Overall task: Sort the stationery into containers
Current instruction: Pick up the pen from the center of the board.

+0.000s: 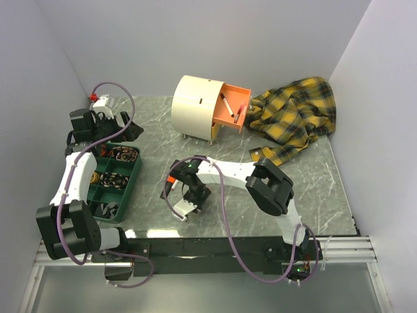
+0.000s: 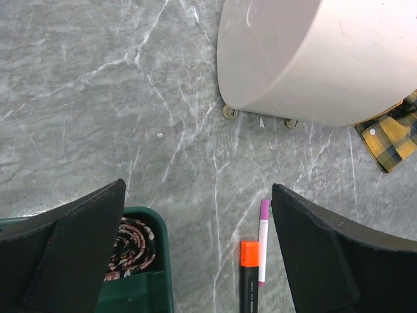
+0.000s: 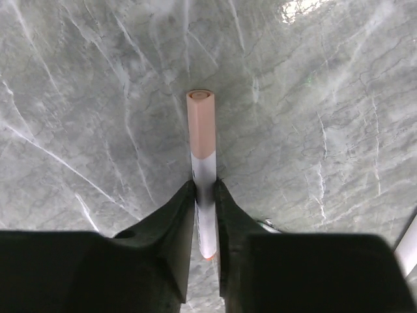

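Observation:
My right gripper (image 3: 205,186) is shut on a thin white pen with a peach cap (image 3: 201,124), held just above the marble table. In the top view it (image 1: 189,202) is at mid table. My left gripper (image 2: 199,189) is open and empty, at the far left (image 1: 126,130). An orange-capped black marker (image 2: 249,267) and a pink-capped white pen (image 2: 263,241) lie side by side between its fingers, below them. The cream cabinet (image 1: 194,104) stands at the back, its orange drawer (image 1: 229,117) pulled open with pens (image 1: 225,103) inside.
A green compartment tray (image 1: 133,173) with patterned coils (image 2: 133,241) sits at the left. A yellow plaid cloth (image 1: 293,117) lies right of the cabinet. Another white item (image 3: 407,248) shows at the right wrist view's edge.

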`<state>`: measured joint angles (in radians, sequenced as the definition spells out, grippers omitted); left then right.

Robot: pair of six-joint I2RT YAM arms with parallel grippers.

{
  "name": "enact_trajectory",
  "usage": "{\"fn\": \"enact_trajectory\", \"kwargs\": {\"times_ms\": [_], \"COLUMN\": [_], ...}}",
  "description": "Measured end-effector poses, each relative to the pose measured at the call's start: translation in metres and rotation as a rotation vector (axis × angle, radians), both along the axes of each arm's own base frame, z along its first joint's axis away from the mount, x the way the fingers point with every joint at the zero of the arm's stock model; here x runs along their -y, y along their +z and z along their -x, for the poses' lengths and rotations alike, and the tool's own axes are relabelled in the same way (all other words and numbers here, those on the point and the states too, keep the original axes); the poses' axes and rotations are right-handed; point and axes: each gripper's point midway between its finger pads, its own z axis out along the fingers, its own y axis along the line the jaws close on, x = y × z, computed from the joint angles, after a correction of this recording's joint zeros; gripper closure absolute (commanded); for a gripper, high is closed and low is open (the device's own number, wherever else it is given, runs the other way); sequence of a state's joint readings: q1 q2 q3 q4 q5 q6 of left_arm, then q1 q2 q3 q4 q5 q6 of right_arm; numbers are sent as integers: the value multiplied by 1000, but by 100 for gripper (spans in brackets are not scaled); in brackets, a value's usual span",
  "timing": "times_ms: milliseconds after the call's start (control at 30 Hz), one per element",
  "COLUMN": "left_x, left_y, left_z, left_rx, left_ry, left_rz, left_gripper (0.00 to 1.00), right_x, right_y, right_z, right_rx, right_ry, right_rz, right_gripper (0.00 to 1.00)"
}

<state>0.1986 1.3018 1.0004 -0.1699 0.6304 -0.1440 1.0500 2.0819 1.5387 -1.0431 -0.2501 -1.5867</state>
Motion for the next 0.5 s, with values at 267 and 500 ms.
{"fn": "enact_trajectory", "kwargs": {"times_ms": [267,500], "left_x": [-4,-9], "left_y": [-2,-3], "left_z": [1,-1], "left_rx": [-4,-10], "left_ry": [12,17], "left_rz": [1,7], "left_gripper": [1,1], "right_x": [0,-24], "right_y": [3,78], "right_z": [-1,-32], "right_rx": [-21,-122], "right_ry": [-60,-272], "right_rz": [-35,-190], "right_gripper": [100,100]}}
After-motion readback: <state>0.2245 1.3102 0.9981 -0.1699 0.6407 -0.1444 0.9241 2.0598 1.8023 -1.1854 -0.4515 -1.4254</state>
